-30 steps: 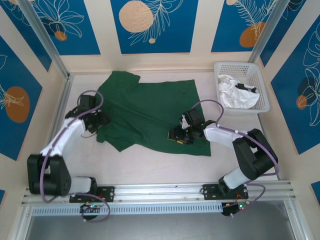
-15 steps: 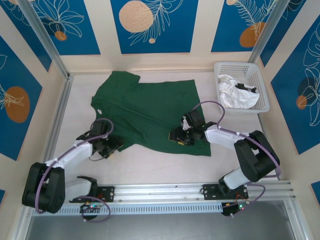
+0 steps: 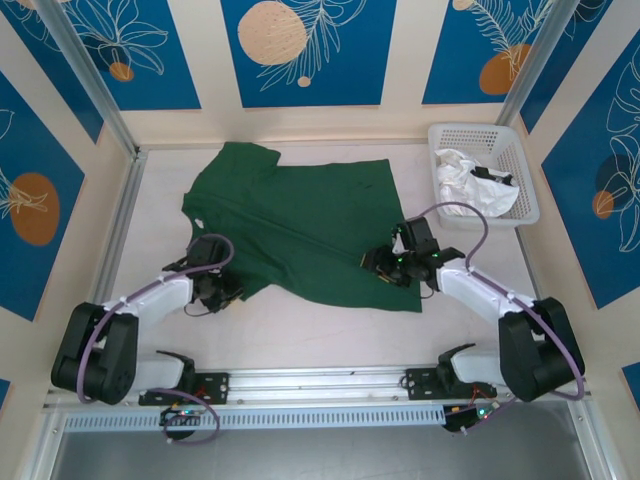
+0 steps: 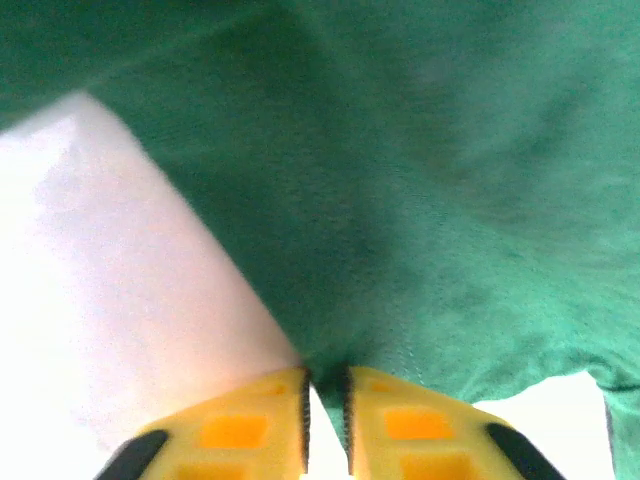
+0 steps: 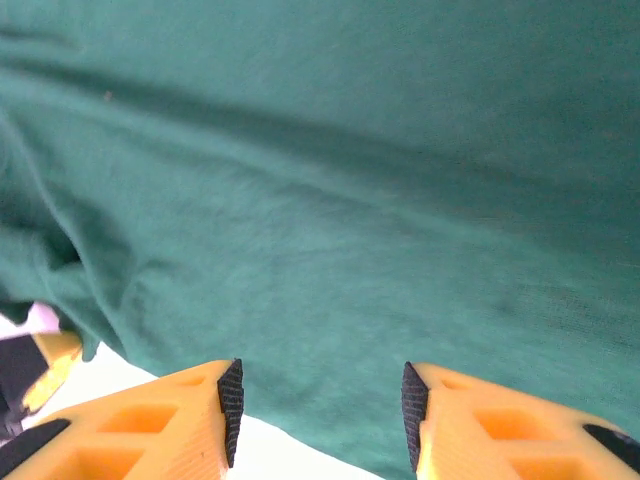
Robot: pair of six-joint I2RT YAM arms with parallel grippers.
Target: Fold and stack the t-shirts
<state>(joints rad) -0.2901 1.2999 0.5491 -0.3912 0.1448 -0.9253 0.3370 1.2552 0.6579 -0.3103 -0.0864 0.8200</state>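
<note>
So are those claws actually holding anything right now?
The left claw looks pinched on the near sleeve edge of the green t-shirt. The right claw is open over it, holding nothing.

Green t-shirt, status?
Left gripper shut on dark green cloth t-shirt, near hem. Right gripper open over same hem. Shirt flat, unfolded. White t-shirt in white lattice basket.

I see the pale table [image 3: 320, 330] carrying a green t-shirt [image 3: 300, 225], spread mostly flat across its middle, one sleeve toward the far left corner; a white lattice basket [image 3: 470, 131] stands at the far right corner, apparently straight on the surface.
</note>
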